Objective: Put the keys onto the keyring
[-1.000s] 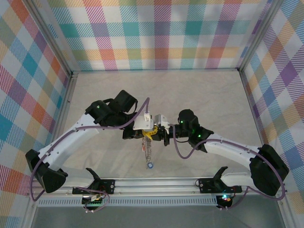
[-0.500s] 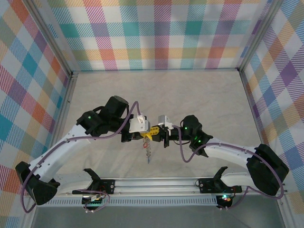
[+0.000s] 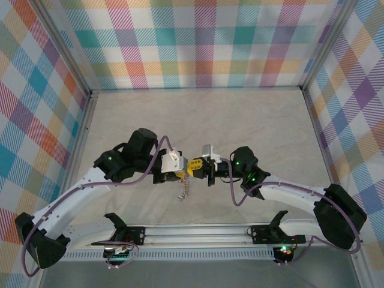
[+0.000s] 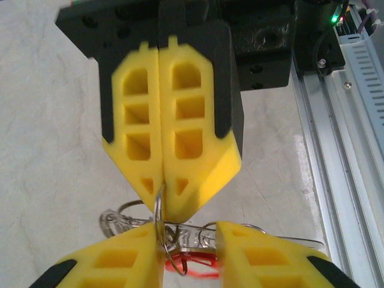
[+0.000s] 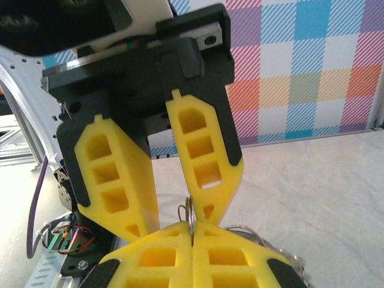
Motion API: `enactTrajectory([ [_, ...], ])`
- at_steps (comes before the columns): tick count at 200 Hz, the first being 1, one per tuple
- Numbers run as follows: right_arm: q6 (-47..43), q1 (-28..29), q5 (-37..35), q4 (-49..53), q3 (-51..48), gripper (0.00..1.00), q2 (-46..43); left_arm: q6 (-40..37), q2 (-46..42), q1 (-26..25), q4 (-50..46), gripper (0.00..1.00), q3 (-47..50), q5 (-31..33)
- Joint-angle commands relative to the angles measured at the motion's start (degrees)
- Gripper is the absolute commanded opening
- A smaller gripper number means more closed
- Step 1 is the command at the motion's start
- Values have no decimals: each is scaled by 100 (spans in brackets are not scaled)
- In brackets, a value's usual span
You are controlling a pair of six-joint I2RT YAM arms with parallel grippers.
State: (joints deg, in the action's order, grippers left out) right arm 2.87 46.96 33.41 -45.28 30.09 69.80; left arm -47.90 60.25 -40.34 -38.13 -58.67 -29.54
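Observation:
The keyring (image 3: 183,189) hangs as a thin silvery chain below where my two grippers meet over the table's middle. My right gripper (image 5: 192,231) is shut on a thin wire ring (image 4: 157,210) of it, pinched at the very tips. In the left wrist view the right gripper (image 4: 161,193) points down at my left gripper (image 4: 189,240). The left jaws stand apart, and the wire ring runs along the inner side of one finger. A clear plastic piece lies in the gap, its edge spanning it. Pale loops of the keyring (image 4: 120,219) show behind. From above, the left gripper (image 3: 185,171) faces the right gripper (image 3: 199,167).
An aluminium rail (image 3: 198,231) runs along the near edge, close under the grippers, and shows at the right of the left wrist view (image 4: 342,150). Purple cables (image 3: 231,195) loop off both wrists. Plaid walls (image 3: 198,42) close the table on three sides.
The left arm has drawn back toward the left and the near edge. The hanging chain looks shorter, and its blue end no longer shows. The left jaws have widened a little.

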Motion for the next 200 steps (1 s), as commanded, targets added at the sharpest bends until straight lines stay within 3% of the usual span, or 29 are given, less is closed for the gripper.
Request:
enactTrajectory([
  [1,195,-3,-116,-971,129,0,-175,183,-103,0,239,28,259,-187],
  [71,162,-5,-54,-886,165,0,-71,980,-722,5,1655,27,891,149],
  [124,29,-3,55,-713,173,0,3,942,-895,64,1536,28,796,172],
  [167,-23,-3,87,-656,147,0,27,907,-602,61,1403,11,592,-100],
  [200,-248,-4,100,-346,151,0,-24,710,-431,61,1076,5,322,-22],
])
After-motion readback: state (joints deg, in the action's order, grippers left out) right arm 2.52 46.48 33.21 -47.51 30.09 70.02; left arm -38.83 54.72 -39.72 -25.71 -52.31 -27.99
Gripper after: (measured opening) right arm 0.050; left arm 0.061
